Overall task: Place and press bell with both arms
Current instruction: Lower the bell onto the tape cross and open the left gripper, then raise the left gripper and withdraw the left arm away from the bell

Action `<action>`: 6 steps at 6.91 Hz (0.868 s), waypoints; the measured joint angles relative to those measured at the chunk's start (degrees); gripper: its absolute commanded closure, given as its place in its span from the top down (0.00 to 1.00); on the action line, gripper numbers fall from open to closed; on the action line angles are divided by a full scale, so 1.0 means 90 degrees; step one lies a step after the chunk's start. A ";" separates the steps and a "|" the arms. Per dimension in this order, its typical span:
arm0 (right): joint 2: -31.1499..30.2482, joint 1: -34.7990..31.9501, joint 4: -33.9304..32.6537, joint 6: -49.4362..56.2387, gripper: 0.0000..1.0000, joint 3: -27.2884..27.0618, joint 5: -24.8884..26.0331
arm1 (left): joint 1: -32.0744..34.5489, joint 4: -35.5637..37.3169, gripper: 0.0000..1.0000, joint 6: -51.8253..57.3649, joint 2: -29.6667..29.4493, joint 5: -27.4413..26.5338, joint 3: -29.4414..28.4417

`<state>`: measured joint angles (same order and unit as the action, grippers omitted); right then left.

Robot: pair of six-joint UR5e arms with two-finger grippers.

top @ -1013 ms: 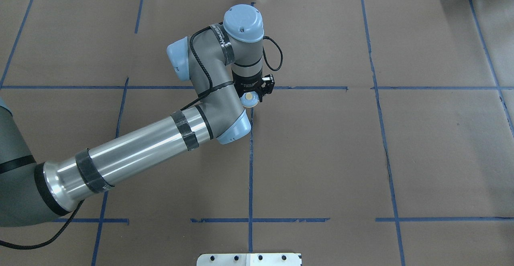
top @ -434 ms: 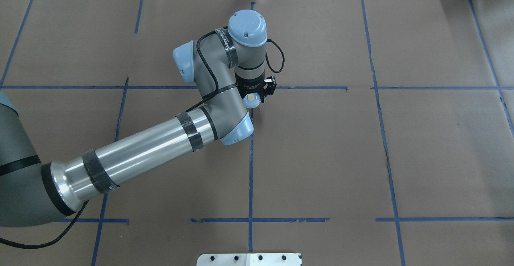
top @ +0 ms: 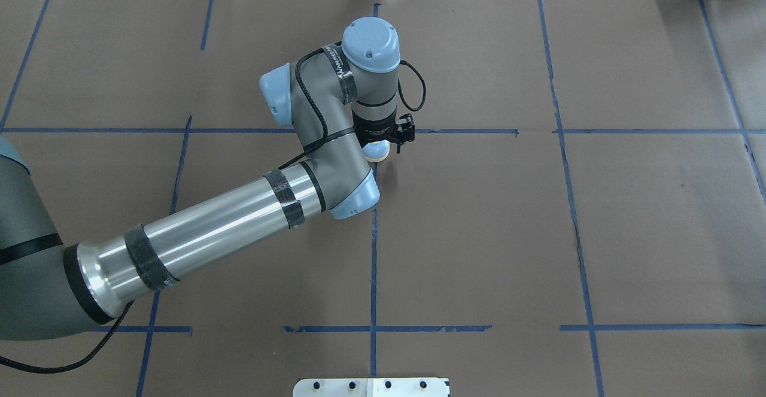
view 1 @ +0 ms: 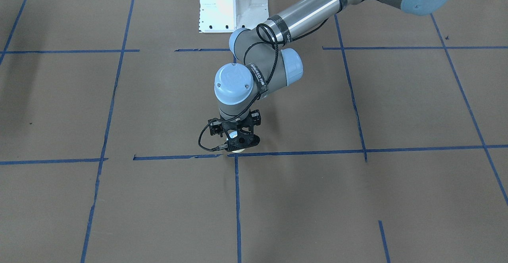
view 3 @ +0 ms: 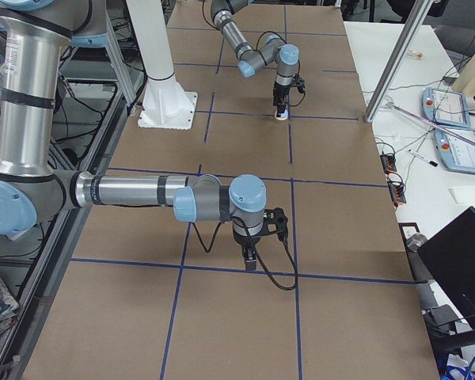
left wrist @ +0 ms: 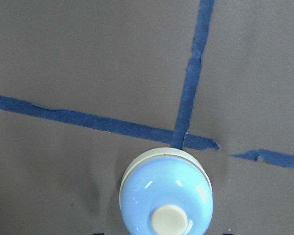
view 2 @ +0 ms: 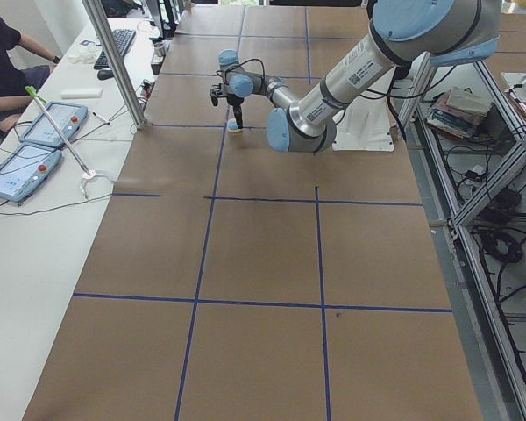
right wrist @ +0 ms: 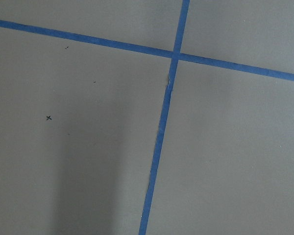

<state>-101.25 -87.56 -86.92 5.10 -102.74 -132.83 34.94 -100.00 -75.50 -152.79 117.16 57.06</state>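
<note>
The bell (left wrist: 165, 196), a light-blue dome with a cream rim and button, sits low over a blue tape crossing near the table's middle. It also shows in the overhead view (top: 377, 152) and the front view (view 1: 238, 150). My left gripper (top: 380, 145) points straight down and is opening around the bell; whether the base touches the paper I cannot tell. My right gripper (view 3: 251, 260) shows only in the right side view, low over the table near its right end, so I cannot tell if it is open or shut. Its wrist view holds only paper and tape.
Brown paper with a blue tape grid (top: 374, 253) covers the table. The white mounting pedestal (view 1: 232, 3) stands at the robot's side. An operators' bench with tablets (view 2: 44, 123) and a metal post (view 2: 114, 61) runs along the far edge.
My left arm has moved down a little with the bell in its gripper. The wrist now hides more of the bell from above.
</note>
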 measured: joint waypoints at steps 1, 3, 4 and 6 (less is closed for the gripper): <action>0.0000 -0.0003 0.0000 0.0000 1.00 -0.0001 0.0002 | -0.0001 0.0012 1.00 -0.0026 0.0001 0.0000 0.0030; 0.0005 -0.0005 -0.0002 0.0002 1.00 -0.0008 0.0018 | 0.0069 0.0090 1.00 -0.0017 0.0024 0.0014 0.0331; 0.0016 0.0016 -0.0006 -0.0010 1.00 -0.0009 0.0036 | 0.0176 0.0270 1.00 0.0025 0.0093 0.0045 0.0676; 0.0034 0.0117 0.0013 -0.0094 1.00 -0.0019 0.0098 | 0.0366 0.1367 1.00 0.0612 0.0607 0.0077 0.1951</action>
<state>-100.95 -86.50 -86.81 4.25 -102.92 -131.95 38.23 -87.70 -69.99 -147.33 117.85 74.62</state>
